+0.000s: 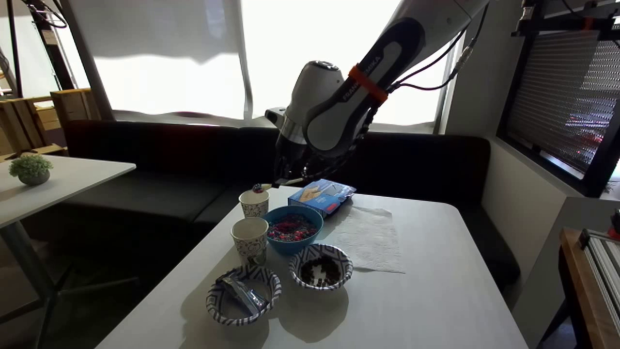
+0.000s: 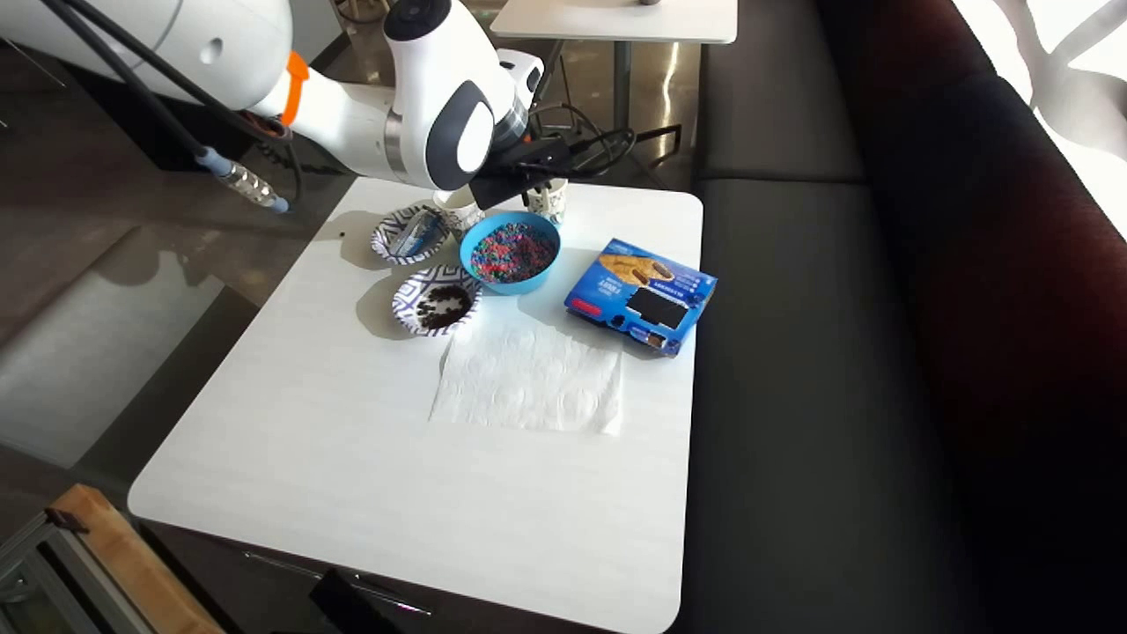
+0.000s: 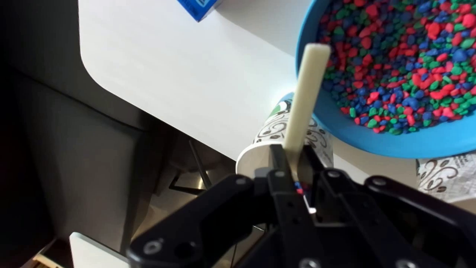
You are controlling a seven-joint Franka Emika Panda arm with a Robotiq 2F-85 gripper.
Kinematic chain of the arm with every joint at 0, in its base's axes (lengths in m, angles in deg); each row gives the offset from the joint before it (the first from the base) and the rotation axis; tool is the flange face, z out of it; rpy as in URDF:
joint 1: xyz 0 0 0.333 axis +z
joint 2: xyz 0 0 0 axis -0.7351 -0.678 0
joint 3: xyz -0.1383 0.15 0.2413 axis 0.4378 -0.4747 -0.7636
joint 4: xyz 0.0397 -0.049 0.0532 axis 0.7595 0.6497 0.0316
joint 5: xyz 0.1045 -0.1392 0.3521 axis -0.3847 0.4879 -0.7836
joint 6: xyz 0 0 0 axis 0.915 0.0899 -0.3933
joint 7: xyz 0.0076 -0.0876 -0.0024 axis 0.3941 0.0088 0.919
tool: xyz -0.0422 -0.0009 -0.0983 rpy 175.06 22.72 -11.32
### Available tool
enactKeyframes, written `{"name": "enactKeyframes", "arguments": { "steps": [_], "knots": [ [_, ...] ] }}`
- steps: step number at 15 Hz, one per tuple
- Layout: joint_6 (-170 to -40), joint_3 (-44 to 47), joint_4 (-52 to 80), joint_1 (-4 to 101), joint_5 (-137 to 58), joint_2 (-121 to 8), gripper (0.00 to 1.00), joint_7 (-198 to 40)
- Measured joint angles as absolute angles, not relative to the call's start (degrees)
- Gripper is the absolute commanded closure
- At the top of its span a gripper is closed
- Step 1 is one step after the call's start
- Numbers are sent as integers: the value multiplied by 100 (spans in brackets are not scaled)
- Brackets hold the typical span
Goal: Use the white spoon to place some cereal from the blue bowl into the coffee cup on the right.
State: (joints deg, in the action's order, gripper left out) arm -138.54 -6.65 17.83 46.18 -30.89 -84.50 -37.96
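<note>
My gripper (image 1: 278, 183) is shut on the white spoon (image 3: 306, 93), gripping its handle; it also shows in the wrist view (image 3: 293, 153). The spoon's bowl, heaped with red and blue cereal (image 1: 258, 188), is over the mouth of the far patterned paper cup (image 1: 254, 209). That cup stands on the right in an exterior view (image 2: 549, 207), and under the fingers in the wrist view (image 3: 271, 130). The blue bowl (image 1: 290, 248) holds red, blue and green cereal, beside this cup. The nearer cup (image 1: 251, 246) stands upright. In the wrist view, the fingers partly hide the spoon's bowl.
A patterned bowl (image 1: 275, 287) holds a packet. Another patterned bowl (image 1: 345, 264) holds dark bits. A blue box (image 2: 643, 295) lies beyond the blue bowl. A paper towel (image 2: 528, 379) lies flat on the white table (image 2: 396, 493). The far cup is close to the table's edge.
</note>
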Motion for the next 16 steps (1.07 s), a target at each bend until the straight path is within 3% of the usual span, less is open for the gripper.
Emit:
{"name": "enactKeyframes", "arguments": {
  "steps": [16],
  "knots": [
    [-13854, 849, 1260, 5911, -1359, -8811, 97, -4972]
  ]
}}
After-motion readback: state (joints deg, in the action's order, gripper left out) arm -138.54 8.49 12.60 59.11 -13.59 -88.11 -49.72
